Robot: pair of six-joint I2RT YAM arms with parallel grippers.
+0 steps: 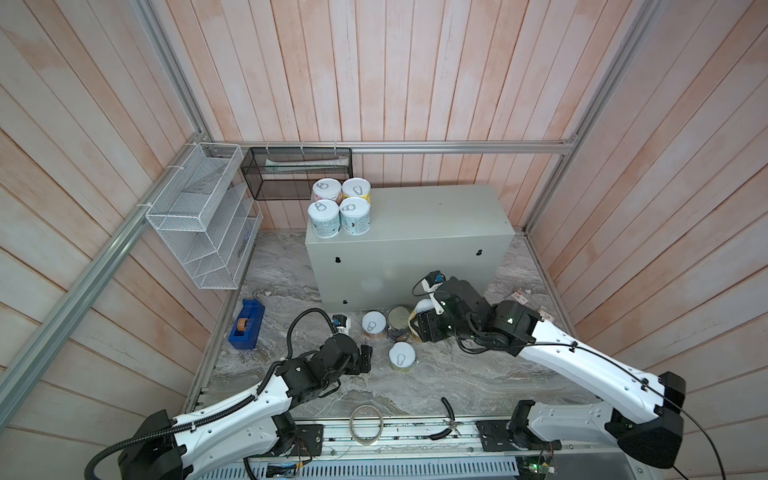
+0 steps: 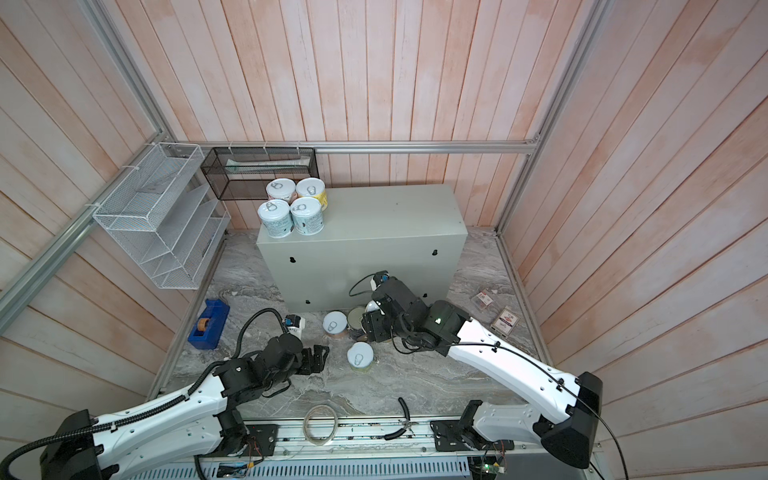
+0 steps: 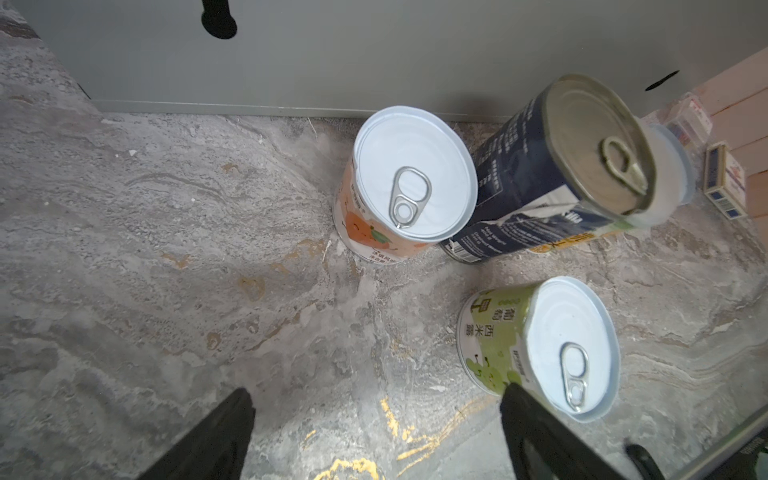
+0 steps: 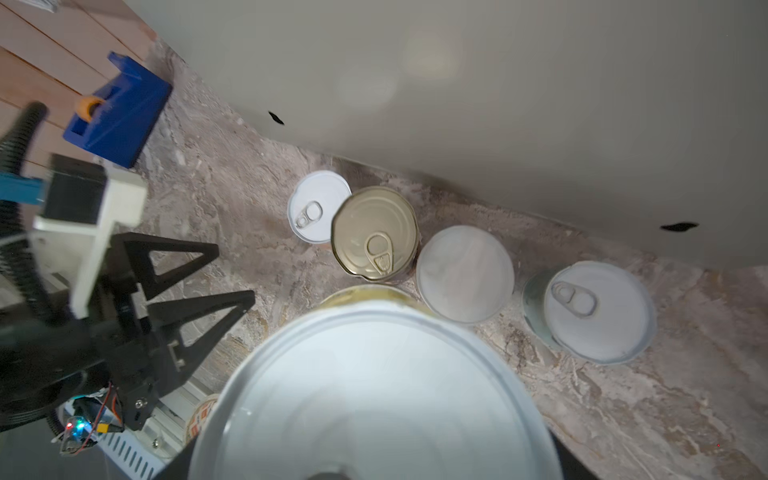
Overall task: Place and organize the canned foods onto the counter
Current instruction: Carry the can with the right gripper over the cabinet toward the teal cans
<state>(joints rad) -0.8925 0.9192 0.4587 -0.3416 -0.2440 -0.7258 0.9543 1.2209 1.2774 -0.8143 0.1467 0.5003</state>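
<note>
Four cans (image 1: 354, 212) upright in tight square on counter (image 1: 432, 212) top, far-left corner; orange can (image 1: 373, 325), navy can (image 1: 398, 322) side by side on marble surface (image 1: 282, 270) just before counter front; white-lidded can (image 4: 463, 274) beside navy, half hidden under right arm in both top views; teal-sided can (image 4: 598, 311) beyond, visible only from right wrist; green can (image 1: 402, 356) farther out from counter. Left gripper (image 1: 366, 358) fingers (image 3: 216, 440) apart, nothing between, one tip overlapping green can's rim. Right gripper (image 1: 419, 330) fingers nearly all hidden, clamped on yellowish can (image 4: 374, 395), lid blurred, filling lens.
</note>
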